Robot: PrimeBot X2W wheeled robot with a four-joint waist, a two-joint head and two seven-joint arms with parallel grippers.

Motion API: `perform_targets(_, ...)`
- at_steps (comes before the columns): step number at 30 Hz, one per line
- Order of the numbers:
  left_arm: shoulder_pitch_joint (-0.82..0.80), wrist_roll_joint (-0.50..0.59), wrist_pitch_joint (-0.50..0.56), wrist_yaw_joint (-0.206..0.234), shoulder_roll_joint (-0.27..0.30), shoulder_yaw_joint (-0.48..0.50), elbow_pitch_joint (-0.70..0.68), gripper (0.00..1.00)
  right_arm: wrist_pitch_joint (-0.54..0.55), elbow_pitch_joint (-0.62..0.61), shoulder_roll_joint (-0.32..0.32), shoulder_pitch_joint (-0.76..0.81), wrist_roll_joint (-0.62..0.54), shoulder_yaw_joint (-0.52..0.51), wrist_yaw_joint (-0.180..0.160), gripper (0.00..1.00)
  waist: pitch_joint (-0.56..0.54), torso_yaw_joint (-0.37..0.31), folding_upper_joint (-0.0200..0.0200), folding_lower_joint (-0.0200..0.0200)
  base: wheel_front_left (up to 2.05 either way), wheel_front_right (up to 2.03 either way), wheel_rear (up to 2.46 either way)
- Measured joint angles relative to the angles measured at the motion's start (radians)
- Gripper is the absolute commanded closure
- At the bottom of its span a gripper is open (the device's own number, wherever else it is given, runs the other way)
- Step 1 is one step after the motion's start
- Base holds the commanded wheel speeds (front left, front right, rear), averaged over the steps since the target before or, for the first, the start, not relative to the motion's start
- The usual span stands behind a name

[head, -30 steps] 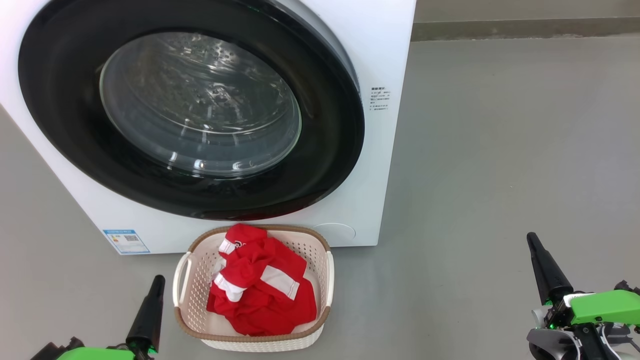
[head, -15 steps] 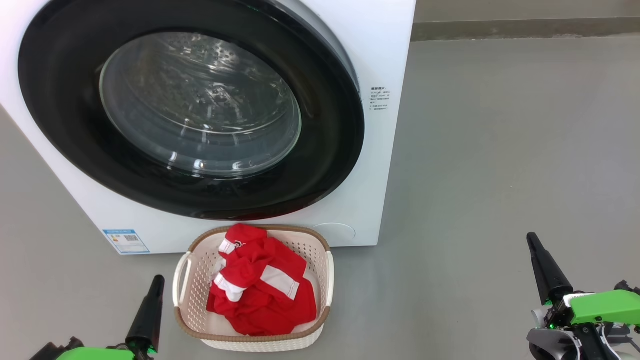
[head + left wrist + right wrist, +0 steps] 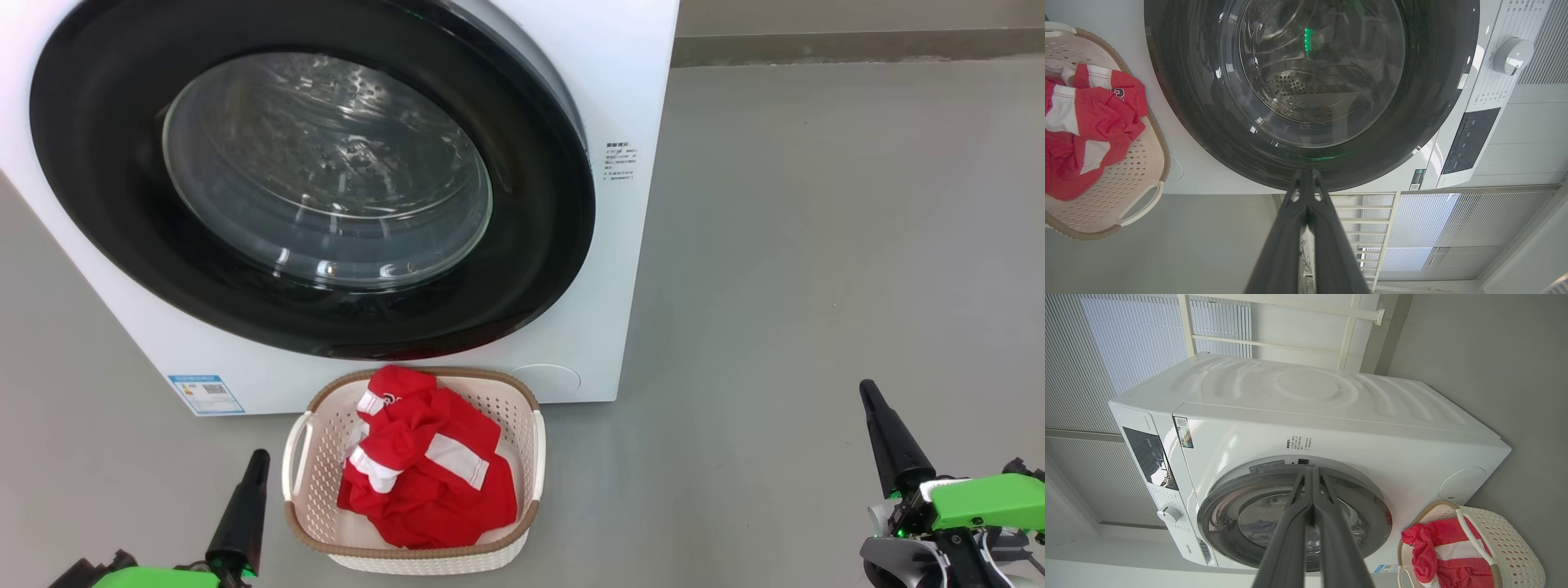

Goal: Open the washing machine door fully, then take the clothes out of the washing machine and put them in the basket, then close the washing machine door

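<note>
The white washing machine (image 3: 629, 106) fills the upper left of the head view, and its round black-rimmed door (image 3: 539, 245) lies shut against the front. Red and white clothes (image 3: 424, 469) are piled in the cream basket (image 3: 535, 445) on the floor just below the door. My left gripper (image 3: 257, 459) is shut and empty, left of the basket. My right gripper (image 3: 867, 392) is shut and empty, far to the right over bare floor. The left wrist view looks along shut fingers (image 3: 1306, 179) at the door (image 3: 1180, 102); the right wrist view shows shut fingers (image 3: 1310, 473) before the machine (image 3: 1310, 392).
Grey floor (image 3: 816, 245) stretches to the right of the machine up to a wall base at the back. A control panel with a knob (image 3: 1513, 55) sits on the machine's front. Slatted blinds and a pale frame (image 3: 1355, 318) stand behind it.
</note>
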Motion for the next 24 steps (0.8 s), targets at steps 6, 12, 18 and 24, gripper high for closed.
perform_targets(6, 0.0, 0.0, 0.0, 0.0, 0.0, 0.001, 0.0, 1.0, 0.0, 0.0, 0.0, 0.0, -0.006, -0.001, 0.0, 1.0, 0.0, 0.0, 0.0, 0.0, 0.0, 0.0, 0.0)
perform_targets(12, 0.0, 0.0, 0.0, 0.0, -0.001, 0.001, 0.0, 1.0, 0.001, 0.0, 0.001, 0.0, -0.006, -0.001, 0.0, 1.0, 0.0, 0.0, 0.0, 0.0, 0.0, 0.0, 0.0)
perform_targets(18, 0.0, 0.0, 0.001, 0.0, -0.002, 0.002, 0.0, 1.0, 0.001, 0.0, 0.001, 0.0, -0.006, -0.001, 0.0, 1.0, 0.0, 0.0, 0.0, 0.0, 0.0, 0.0, 0.0)
perform_targets(24, 0.0, 0.0, 0.001, 0.0, -0.002, 0.002, 0.0, 1.0, 0.001, 0.0, 0.001, 0.0, -0.007, -0.002, 0.0, 1.0, 0.0, 0.0, 0.0, 0.0, 0.0, 0.0, 0.0)
